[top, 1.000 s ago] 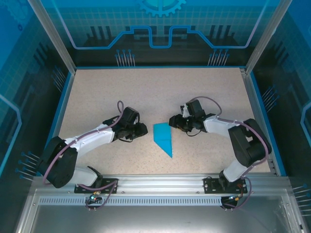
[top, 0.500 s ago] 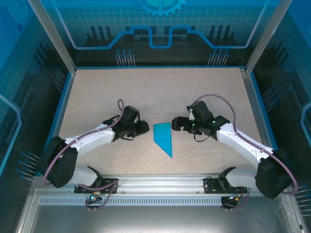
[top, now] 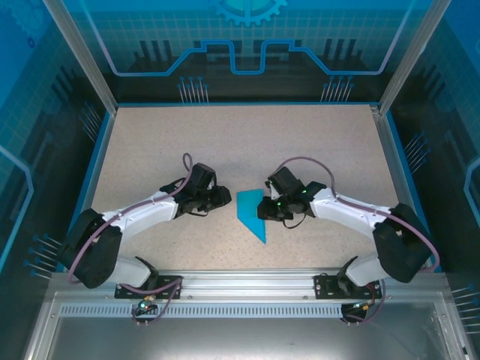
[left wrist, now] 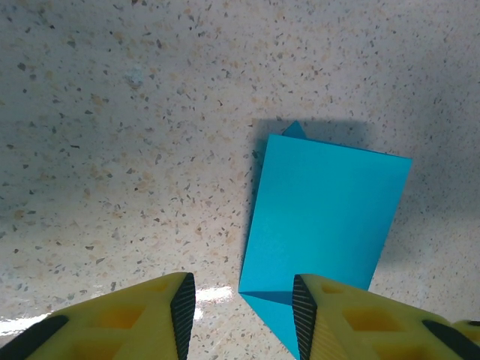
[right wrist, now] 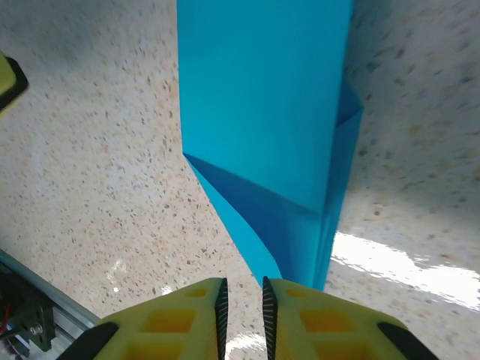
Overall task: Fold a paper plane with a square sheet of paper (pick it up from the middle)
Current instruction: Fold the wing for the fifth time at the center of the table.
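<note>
Right pincer [right wrist: 244, 291] stood slit-wide at paper [right wrist: 262, 112] edge just ahead, hold unclear; left pincer [left wrist: 244, 304] half-open, empty. Clean pinch likely needed crease centred between jaws.

Top external: set high above and behind the arm bases [top: 154, 287] and faced down and forward, so the whole counter [top: 247, 142] is taken in from afar.
Left wrist: mounted just behind the left claw [left wrist: 244, 300] and aimed down past it; the counter is seen from close by.
Right wrist: mounted just behind the right claw [right wrist: 242, 300] and aimed down past it, closer still.
Shared ground: the folded teal paper [top: 252, 211] at mid-counter is caught by all three views.
</note>
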